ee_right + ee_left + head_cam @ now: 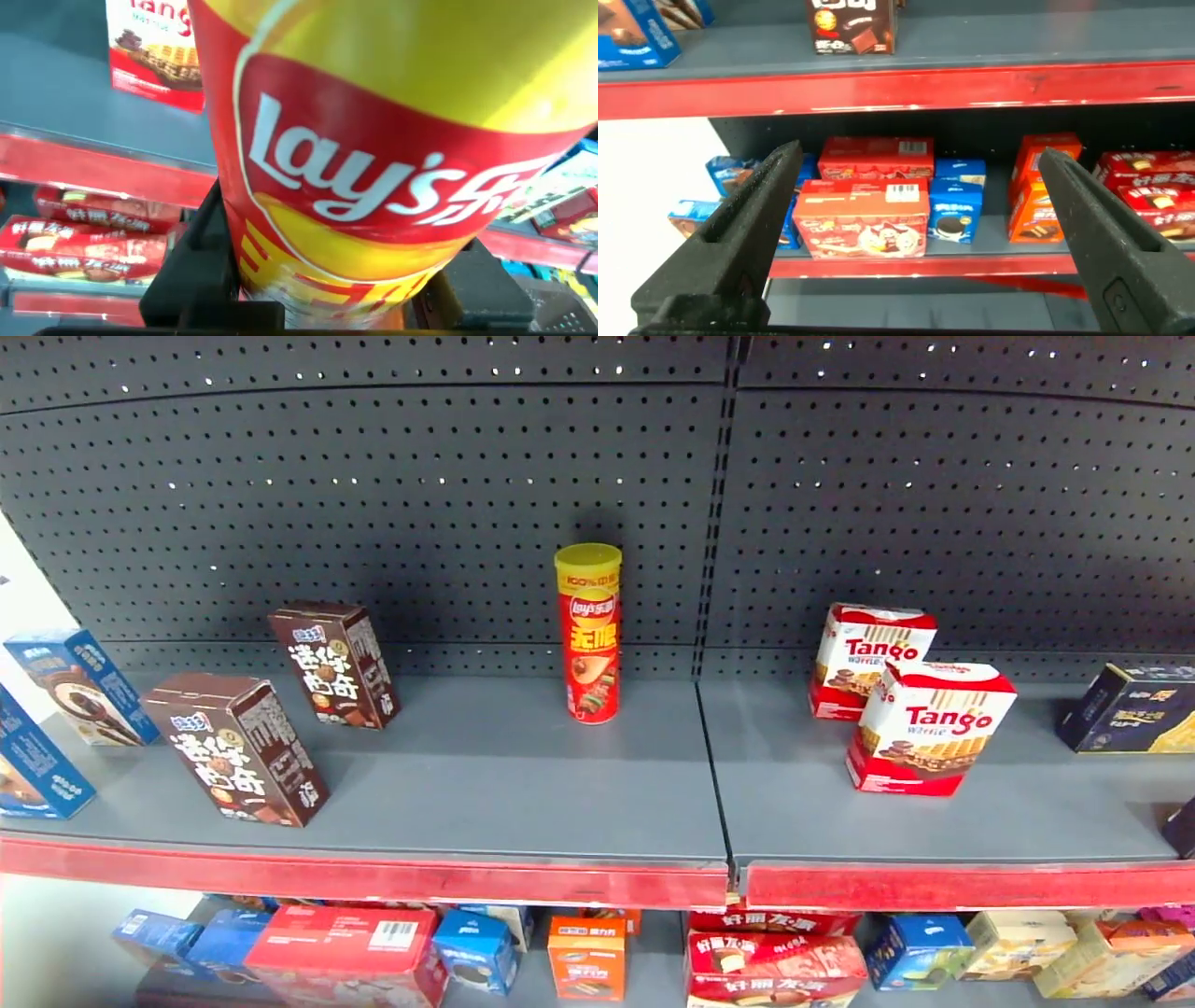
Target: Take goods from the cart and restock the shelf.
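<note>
The right gripper clamps the lower end of a chip can, held close in front of the shelving. The can is a red tube with a yellow band, large white script lettering and yellow characters beneath.

The left gripper is spread wide with nothing between its fingers. It is level with the lower shelf, where red boxes bearing a barcode, blue boxes and orange boxes stand.

Near the front of the upper shelf stand one of two brown boxes with white characters and one of two red-and-white wafer boxes. Each one's twin stands behind it. Two blue cartons stand at the left end and a navy box at the right.

Farther back, mid-shelf, a second can stands upright, yellow-lidded, before the dark pegboard.
</note>
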{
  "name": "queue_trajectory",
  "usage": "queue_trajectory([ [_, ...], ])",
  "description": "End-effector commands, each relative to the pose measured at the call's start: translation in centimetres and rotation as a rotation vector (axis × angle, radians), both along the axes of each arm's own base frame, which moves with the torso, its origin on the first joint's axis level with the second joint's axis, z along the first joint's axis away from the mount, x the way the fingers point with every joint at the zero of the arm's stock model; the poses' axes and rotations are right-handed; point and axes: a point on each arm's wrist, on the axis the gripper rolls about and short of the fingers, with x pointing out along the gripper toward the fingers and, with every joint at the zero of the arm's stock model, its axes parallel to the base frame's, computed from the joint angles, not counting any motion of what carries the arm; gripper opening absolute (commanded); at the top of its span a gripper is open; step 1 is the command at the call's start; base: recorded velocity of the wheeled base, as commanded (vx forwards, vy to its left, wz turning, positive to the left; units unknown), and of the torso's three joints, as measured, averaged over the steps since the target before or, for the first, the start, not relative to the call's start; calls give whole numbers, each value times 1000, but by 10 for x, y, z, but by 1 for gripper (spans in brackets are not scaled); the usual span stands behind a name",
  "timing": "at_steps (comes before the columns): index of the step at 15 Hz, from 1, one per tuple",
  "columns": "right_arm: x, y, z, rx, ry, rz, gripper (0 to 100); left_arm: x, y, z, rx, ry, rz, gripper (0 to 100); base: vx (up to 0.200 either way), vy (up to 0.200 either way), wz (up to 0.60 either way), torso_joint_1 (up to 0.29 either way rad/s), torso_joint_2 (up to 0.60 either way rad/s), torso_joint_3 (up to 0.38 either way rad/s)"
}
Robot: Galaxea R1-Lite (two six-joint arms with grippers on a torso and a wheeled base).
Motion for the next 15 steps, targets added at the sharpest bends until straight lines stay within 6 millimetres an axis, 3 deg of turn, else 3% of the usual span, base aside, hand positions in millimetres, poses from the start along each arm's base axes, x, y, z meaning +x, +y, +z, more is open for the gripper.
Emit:
queue_trajectory([
  [1, 1, 0, 0, 0, 3, 0, 0, 0, 0, 0, 0, 1, -1, 100, 0, 0, 0, 0, 0, 0],
  [15, -5, -1, 2, 41, -41, -42, 0, 0, -1, 1, 87, 3, -45, 100, 0, 0, 0, 0, 0, 0],
])
